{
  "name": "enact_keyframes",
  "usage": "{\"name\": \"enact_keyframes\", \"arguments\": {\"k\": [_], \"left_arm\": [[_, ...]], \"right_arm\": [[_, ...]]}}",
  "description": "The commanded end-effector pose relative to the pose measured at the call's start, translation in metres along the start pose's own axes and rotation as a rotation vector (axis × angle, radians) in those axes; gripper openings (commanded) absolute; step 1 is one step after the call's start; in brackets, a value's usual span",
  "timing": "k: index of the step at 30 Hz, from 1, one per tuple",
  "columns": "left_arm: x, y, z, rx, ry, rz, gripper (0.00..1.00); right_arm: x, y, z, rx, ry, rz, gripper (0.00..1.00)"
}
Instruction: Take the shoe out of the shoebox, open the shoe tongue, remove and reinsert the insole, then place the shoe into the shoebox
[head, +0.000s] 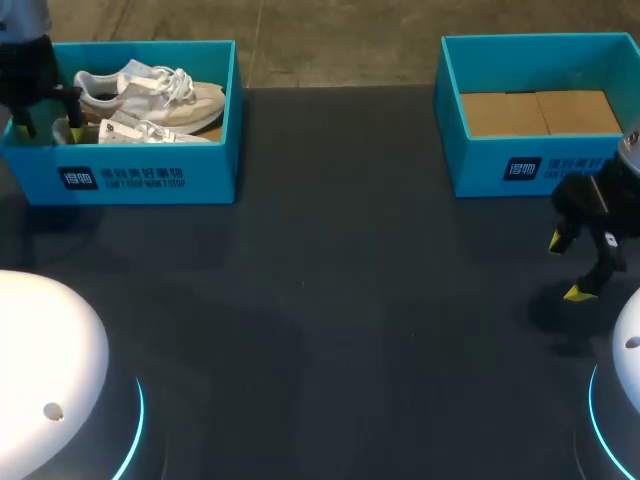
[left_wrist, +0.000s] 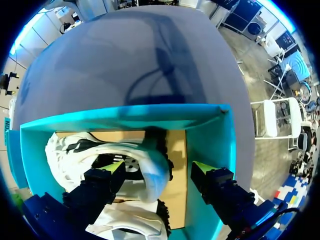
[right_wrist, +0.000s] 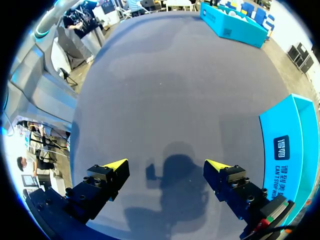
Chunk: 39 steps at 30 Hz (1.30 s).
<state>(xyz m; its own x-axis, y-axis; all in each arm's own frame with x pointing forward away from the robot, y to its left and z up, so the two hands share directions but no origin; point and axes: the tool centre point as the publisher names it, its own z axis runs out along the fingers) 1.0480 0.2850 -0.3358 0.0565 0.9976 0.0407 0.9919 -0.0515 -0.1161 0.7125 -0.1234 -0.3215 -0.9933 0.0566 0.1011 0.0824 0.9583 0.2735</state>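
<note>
While the left gripper (left_wrist: 159, 167) hangs inside the left shoebox (head: 150, 178) at the far left of the table (head: 330, 300), its jaws stand wide apart and grip nothing. In the left wrist view the rounded end of a white shoe lies between the fingers, though I cannot tell which of the two shoes it is. One yellow tip is over that shoe's upper, and the other is over the cardboard floor (left_wrist: 177, 145), near the box's side wall. The head view shows both shoes in this box: the far shoe (head: 150, 90) lies along the far wall with its laces up, and the near shoe (head: 140, 133) lies just beside it toward the near wall. The right shoebox (head: 520, 165) sits at the far right, well apart from the left one, and shows only a brown cardboard bottom. The right gripper (right_wrist: 166, 165) hangs over bare table just near of that box, jaws wide and holding nothing.
</note>
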Motion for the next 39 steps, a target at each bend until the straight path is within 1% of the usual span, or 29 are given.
{"name": "enact_keyframes", "arguments": {"k": [1, 6, 14, 22, 26, 27, 28, 29, 31, 36, 38, 39], "left_arm": [[-0.001, 0.002, 0.009, 0.0, 0.004, 0.008, 0.86], [-0.003, 0.0, 0.02, -0.004, 0.015, 0.021, 0.84], [-0.002, 0.002, 0.028, -0.009, 0.012, 0.009, 0.8], [-0.004, 0.004, 0.041, -0.003, 0.022, -0.002, 0.8], [-0.004, 0.007, 0.047, -0.002, 0.025, -0.013, 0.74], [-0.003, 0.008, 0.049, -0.005, 0.026, -0.023, 0.7], [-0.003, 0.009, 0.05, -0.005, 0.025, -0.024, 0.7], [-0.003, 0.009, 0.052, -0.005, 0.024, -0.025, 0.66], [-0.002, 0.009, 0.054, -0.009, 0.026, -0.03, 0.65], [0.0, 0.01, 0.058, -0.006, 0.024, -0.034, 0.56], [0.001, 0.01, 0.059, -0.005, 0.025, -0.035, 0.55], [0.001, 0.01, 0.059, -0.005, 0.025, -0.035, 0.5]], "right_arm": [[0.001, 0.0, 0.0, 0.003, -0.001, 0.001, 1.0], [0.001, 0.0, 0.0, 0.003, -0.001, 0.001, 1.0], [0.001, 0.0, 0.0, 0.003, -0.001, 0.001, 1.0], [0.001, 0.0, 0.0, 0.003, -0.001, 0.001, 1.0], [0.001, 0.0, 0.0, 0.003, -0.001, 0.001, 1.0], [0.001, 0.0, 0.0, 0.003, -0.001, 0.001, 1.0], [0.001, 0.0, 0.0, 0.003, -0.001, 0.001, 1.0], [0.001, 0.0, 0.0, 0.003, -0.001, 0.001, 1.0], [0.001, 0.0, 0.0, 0.003, -0.001, 0.001, 1.0], [0.001, 0.0, 0.0, 0.003, -0.001, 0.001, 1.0], [0.001, 0.0, 0.0, 0.003, -0.001, 0.001, 1.0], [0.001, 0.0, 0.0, 0.003, -0.001, 0.001, 1.0]]}}
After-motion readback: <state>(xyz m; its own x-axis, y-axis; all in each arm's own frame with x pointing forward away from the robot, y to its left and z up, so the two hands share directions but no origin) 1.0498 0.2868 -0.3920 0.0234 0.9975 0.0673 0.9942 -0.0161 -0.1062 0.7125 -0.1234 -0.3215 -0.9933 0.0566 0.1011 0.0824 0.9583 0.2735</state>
